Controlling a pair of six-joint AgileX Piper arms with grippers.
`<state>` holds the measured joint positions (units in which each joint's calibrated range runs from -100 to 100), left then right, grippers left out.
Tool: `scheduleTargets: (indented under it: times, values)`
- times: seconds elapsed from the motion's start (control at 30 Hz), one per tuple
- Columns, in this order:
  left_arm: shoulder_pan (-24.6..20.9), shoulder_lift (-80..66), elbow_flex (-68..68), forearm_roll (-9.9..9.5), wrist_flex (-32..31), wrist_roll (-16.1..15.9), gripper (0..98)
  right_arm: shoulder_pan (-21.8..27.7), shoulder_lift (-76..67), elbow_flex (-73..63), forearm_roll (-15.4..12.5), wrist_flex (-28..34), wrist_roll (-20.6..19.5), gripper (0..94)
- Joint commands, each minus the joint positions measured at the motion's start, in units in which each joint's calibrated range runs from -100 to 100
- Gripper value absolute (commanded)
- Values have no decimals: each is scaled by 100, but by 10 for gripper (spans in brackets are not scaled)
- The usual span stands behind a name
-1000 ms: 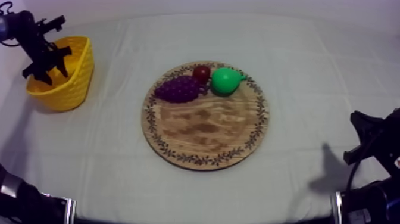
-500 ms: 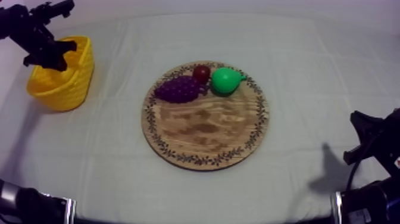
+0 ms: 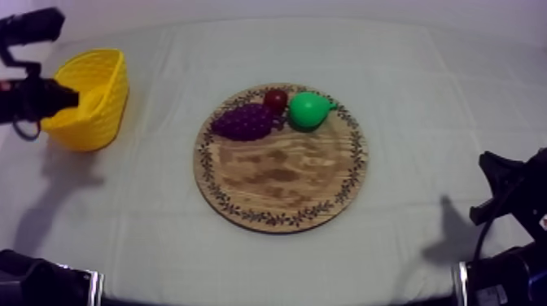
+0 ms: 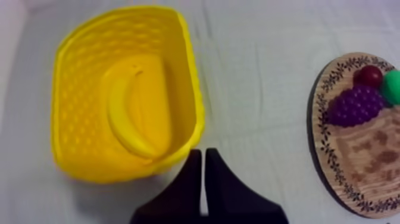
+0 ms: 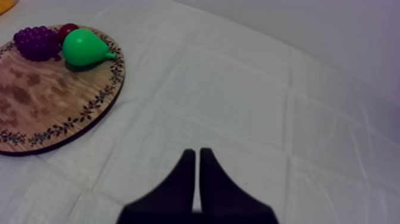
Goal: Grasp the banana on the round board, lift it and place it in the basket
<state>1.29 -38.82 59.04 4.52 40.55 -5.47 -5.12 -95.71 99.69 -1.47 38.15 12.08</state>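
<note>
The banana (image 4: 134,113) lies curved inside the yellow basket (image 4: 77,77), which stands at the table's far left (image 3: 89,102). My left gripper (image 4: 202,159) is shut on nothing, its fingers together as a narrow wedge just outside the basket's near wall. From above, that gripper (image 3: 72,98) hangs at the basket's left rim. The round wooden board (image 3: 281,183) in the middle carries grapes (image 3: 242,122), a small red fruit (image 3: 275,100) and a green pear (image 3: 309,110). My right gripper (image 5: 196,158) is shut over bare cloth, well to the right of the board (image 5: 47,113).
My right arm (image 3: 513,191) sits low at the table's right edge. Open cloth lies between the basket and the board (image 4: 333,173), and in front of the board.
My left gripper has lifted out of the basket and drawn back to the left, ending beside the basket's left rim. The right arm and the fruit on the board have not moved.
</note>
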Motion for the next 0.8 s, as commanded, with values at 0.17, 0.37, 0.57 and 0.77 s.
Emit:
scheduleTargets:
  times: [0.17,0.37,0.57,0.77]
  values:
    - [-162,-3489,2725,144,-1049,-766,1,-1,-4,-3,-2,-1,3,5]
    - [-117,-5008,3758,-41,-1123,-614,1,-1,-4,-3,-2,-1,5,5]
    - [-9,-5830,4002,-560,-734,89,1,-1,-4,-3,-2,-1,5,5]
    - [110,-6078,4011,-635,-578,1156,1,-1,-4,-3,-2,-1,1,5]
